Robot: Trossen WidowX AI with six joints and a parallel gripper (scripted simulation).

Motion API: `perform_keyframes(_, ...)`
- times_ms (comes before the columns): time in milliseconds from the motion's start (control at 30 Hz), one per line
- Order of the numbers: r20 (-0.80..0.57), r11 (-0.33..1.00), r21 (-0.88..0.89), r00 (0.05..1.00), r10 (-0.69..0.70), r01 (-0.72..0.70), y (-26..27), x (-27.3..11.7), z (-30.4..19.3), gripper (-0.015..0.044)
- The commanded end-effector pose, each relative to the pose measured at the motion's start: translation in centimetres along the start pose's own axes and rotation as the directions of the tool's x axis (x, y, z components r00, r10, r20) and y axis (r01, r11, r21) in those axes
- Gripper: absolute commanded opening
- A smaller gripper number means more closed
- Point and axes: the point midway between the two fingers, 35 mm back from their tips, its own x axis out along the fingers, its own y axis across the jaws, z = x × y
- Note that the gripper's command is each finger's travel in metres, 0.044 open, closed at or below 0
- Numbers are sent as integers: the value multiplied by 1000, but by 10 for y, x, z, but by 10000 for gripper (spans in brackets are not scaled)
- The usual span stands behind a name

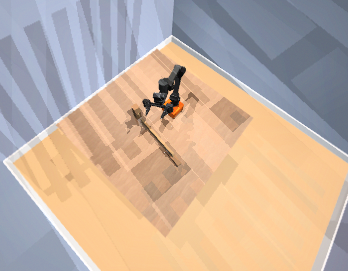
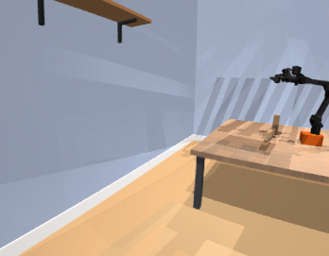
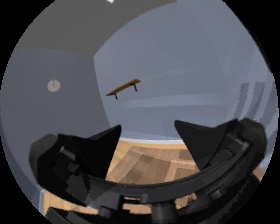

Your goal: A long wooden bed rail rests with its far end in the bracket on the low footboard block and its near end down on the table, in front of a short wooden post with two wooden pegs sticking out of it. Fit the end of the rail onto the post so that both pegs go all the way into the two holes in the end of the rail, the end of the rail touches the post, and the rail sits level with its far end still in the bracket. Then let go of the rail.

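The pincer (image 1: 156, 110) (image 2: 275, 78) (image 3: 148, 125) stands wide open with nothing in its grasp, its black, wedge-shaped fingers well apart, above the table (image 1: 208, 143) (image 2: 230, 153) (image 3: 145, 167). The rail (image 1: 158, 140) (image 2: 270, 134), a long, slim, straight-edged strip of pale wood, lies between the upright, squared wooden post (image 1: 136, 110) (image 2: 276, 121) and the low block (image 1: 178, 164) (image 2: 265, 144). The pegs and holes are too small to make out. The tabletop is brown, plank-patterned wood; the arm's base (image 1: 178, 112) (image 2: 311, 139) is orange and blocky.

No readable text, labels, brands or signs, clock (image 3: 53, 85) on wall (image 3: 30, 110) too small to read
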Motion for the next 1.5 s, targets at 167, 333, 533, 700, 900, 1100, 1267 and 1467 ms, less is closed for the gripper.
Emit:
perform_keyframes(167,-419,917,-399,885,-201,20,-76,27,-126,440)
perform_keyframes(333,-635,831,-535,720,-278,-151,-116,15,-197,440)
perform_keyframes(533,-844,728,-507,438,-310,-462,-158,-23,-276,440)
perform_keyframes(700,-954,630,-280,137,-266,-724,-183,-74,-335,440)
perform_keyframes(900,-978,538,-38,-79,-193,-842,-192,-116,-366,440)
perform_keyframes(1100,-978,538,-38,-79,-193,-842,-191,-118,-367,440)
perform_keyframes(1267,-978,538,-38,-79,-193,-842,-193,-118,-374,440)
perform_keyframes(1467,-978,538,-38,-80,-193,-842,-195,-118,-383,440)
